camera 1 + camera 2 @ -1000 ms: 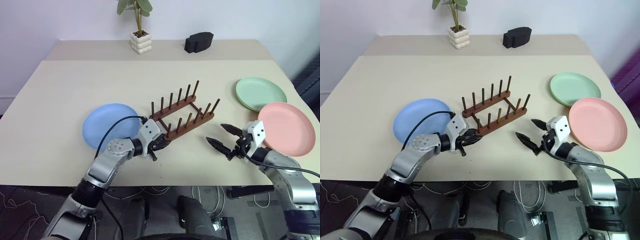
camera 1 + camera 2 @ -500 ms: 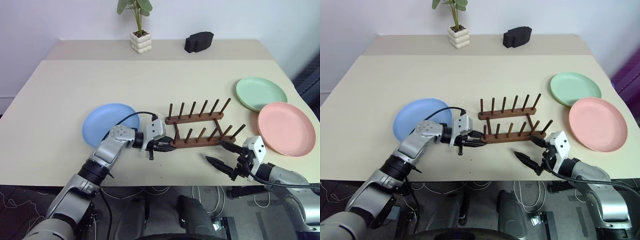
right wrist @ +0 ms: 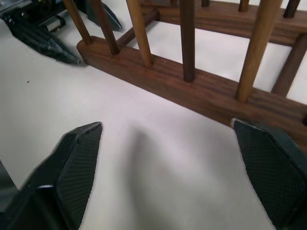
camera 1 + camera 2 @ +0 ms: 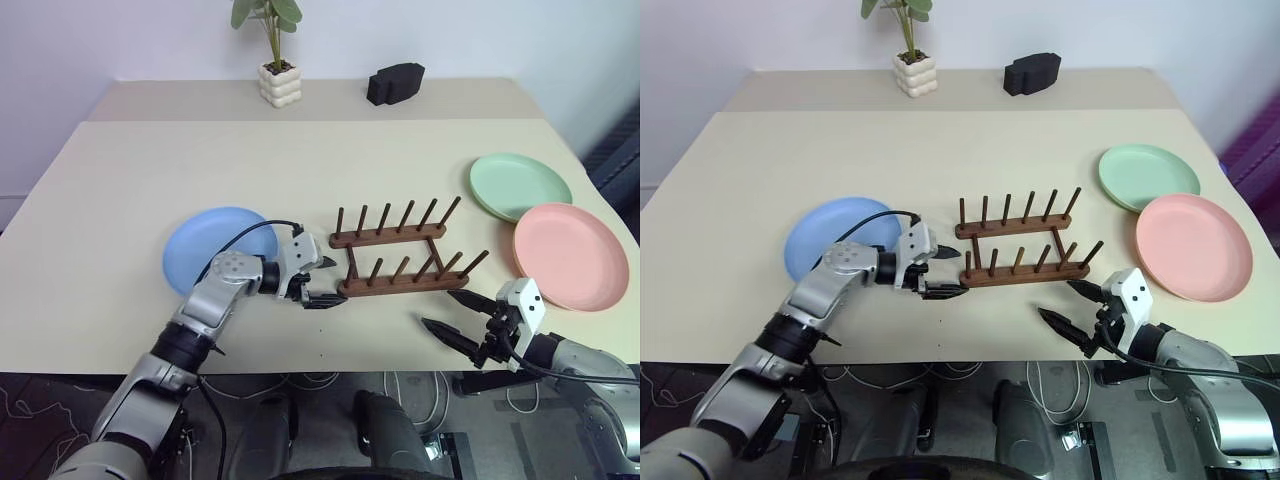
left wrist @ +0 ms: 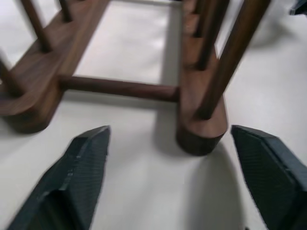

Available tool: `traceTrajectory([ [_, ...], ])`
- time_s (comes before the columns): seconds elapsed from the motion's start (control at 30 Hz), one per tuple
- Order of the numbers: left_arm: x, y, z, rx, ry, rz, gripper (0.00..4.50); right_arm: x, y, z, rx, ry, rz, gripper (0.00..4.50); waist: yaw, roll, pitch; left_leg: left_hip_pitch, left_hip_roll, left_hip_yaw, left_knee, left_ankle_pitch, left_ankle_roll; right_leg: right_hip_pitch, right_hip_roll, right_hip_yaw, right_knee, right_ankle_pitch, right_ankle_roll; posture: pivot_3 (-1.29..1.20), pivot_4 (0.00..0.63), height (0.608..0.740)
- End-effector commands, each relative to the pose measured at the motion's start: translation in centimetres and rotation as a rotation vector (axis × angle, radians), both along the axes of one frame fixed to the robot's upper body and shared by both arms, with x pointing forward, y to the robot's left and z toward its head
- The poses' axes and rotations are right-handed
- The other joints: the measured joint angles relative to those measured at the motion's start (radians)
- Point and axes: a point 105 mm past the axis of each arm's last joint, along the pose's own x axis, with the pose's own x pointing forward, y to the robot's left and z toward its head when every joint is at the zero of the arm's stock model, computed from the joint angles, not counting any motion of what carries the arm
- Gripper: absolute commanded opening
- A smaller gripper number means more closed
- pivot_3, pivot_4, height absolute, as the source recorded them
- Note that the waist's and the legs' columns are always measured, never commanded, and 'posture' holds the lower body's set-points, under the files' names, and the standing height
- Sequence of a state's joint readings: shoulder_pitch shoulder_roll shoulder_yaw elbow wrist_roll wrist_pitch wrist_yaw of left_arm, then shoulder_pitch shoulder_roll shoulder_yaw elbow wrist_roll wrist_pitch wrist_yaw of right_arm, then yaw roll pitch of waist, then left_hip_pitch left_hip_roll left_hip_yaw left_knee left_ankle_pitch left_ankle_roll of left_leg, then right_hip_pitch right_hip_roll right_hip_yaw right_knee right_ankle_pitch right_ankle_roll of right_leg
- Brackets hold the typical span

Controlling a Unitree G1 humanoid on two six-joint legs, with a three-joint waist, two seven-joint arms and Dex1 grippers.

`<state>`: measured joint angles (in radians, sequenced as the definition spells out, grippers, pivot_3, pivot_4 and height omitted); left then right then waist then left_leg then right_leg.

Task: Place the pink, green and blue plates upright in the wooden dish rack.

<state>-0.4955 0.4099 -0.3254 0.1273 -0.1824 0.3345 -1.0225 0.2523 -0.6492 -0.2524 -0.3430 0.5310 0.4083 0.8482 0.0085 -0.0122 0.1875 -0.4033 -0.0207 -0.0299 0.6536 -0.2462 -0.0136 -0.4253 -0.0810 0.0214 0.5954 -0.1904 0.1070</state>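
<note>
On a beige table [image 4: 120, 200], the light blue plate [image 4: 205, 245] lies flat at left. Beside it the left gripper [image 4: 322, 283], fingers spread and empty, faces the dark wooden dish rack [image 4: 395, 255]; its wrist view shows a crossbar. The right gripper [image 4: 458, 315] hangs open near the front edge. Green plate [image 4: 520, 185] and pink plate [image 4: 570, 255] lie flat at right.

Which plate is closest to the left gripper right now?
The blue plate, lying flat just behind the left gripper; the green and pink plates sit beyond the rack.

Dark wooden rack [image 4: 398, 260], matte plates [image 4: 570, 256]
</note>
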Motion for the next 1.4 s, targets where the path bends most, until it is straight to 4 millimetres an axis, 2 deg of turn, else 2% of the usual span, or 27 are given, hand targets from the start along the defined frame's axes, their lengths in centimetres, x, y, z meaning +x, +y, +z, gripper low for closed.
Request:
traceTrajectory([
  [0.03,-0.5,0.9,1.5,-0.029,-0.007,0.043,3.27,-0.1,0.1,1.2,-0.011,-0.04,0.022,2.54,0.001,0.0,0.0,0.0,0.0,0.0,0.0,0.0,0.0,0.0,0.0,0.0,0.0,0.0,0.0,0.0,0.15,0.736],
  [0.13,-1.6,1.5,1.8,-0.024,0.018,0.046,1.82,0.1,-0.1,1.1,-0.015,-0.037,0.024,1.0,0.002,0.0,0.0,0.0,0.0,0.0,0.0,0.0,0.0,0.0,0.0,0.0,0.0,0.0,0.0,0.0,0.15,0.736],
  [0.17,-2.0,1.7,1.9,-0.021,0.029,0.045,1.18,0.1,-0.1,1.1,-0.018,-0.035,0.026,0.39,0.002,0.0,0.0,0.0,0.0,0.0,0.0,0.0,0.0,0.0,0.0,0.0,0.0,0.0,0.0,0.0,0.15,0.736],
  [0.2,-2.3,1.8,1.9,-0.015,0.04,0.041,0.67,0.1,-0.2,1.0,-0.021,-0.033,0.027,0.0,0.003,0.0,0.0,0.0,0.0,0.0,0.0,0.0,0.0,0.0,0.0,0.0,0.0,-0.001,0.001,0.0,0.15,0.736],
  [0.23,-2.7,1.9,1.9,-0.011,0.05,0.036,0.22,0.1,-0.3,1.0,-0.024,-0.033,0.027,0.0,0.004,0.0,0.0,0.0,0.0,0.0,0.0,0.0,0.0,0.0,0.0,0.0,0.0,-0.001,0.001,0.0,0.15,0.736],
  [0.27,-3.0,1.9,1.9,-0.013,0.065,0.028,0.06,0.2,-0.4,0.9,-0.028,-0.031,0.024,0.0,0.004,0.0,0.0,0.0,0.0,0.0,0.0,0.0,0.0,0.0,0.0,0.0,0.0,-0.001,0.001,0.0,0.15,0.736],
  [0.4,-4.6,1.2,2.1,-0.042,0.123,-0.039,0.06,0.4,-1.1,0.1,-0.072,-0.011,0.007,0.0,0.003,0.0,0.0,0.0,0.0,0.0,0.0,0.0,0.0,0.0,0.0,0.0,0.0,-0.001,0.001,0.0,0.15,0.736],
  [0.5,-5.3,-0.2,1.7,-0.025,0.128,-0.095,0.06,0.6,-1.7,-0.4,-0.098,-0.004,-0.012,0.0,0.004,0.0,0.0,0.0,0.0,0.0,0.0,0.0,0.0,0.0,0.0,0.0,0.0,-0.001,0.001,0.0,0.15,0.736],
  [0.6,-5.0,-2.1,1.2,-0.028,0.13,-0.103,0.06,0.9,-2.4,-0.9,-0.132,0.003,-0.04,0.0,0.005,0.0,0.0,-0.001,-0.001,0.0,0.001,0.0,0.0,0.0,0.0,0.0,0.0,-0.001,0.001,0.0,0.15,0.736],
  [0.8,-3.9,-3.8,0.5,-0.039,0.146,-0.051,0.06,1.8,-3.8,-1.4,-0.225,-0.029,-0.109,0.0,0.001,0.0,0.0,0.0,-0.002,0.0,0.001,0.0,0.0,0.0,0.001,0.0,0.0,-0.001,0.0,0.0,0.15,0.736],
  [1.1,-1.0,-3.2,-0.1,0.007,0.015,0.106,0.06,4.4,-4.2,-0.7,-0.286,-0.118,-0.169,0.0,0.003,0.0,0.0,0.0,-0.002,0.0,0.001,0.0,0.0,0.0,0.0,0.0,0.0,0.0,0.0,0.0,0.15,0.736],
  [1.4,0.9,-2.6,0.6,-0.015,-0.048,0.21,0.06,6.2,-2.4,-0.1,-0.269,-0.161,-0.13,0.0,0.002,0.0,0.0,0.0,-0.002,0.0,0.001,0.0,0.0,0.0,0.001,0.0,0.001,0.001,-0.001,0.0,0.15,0.736],
])
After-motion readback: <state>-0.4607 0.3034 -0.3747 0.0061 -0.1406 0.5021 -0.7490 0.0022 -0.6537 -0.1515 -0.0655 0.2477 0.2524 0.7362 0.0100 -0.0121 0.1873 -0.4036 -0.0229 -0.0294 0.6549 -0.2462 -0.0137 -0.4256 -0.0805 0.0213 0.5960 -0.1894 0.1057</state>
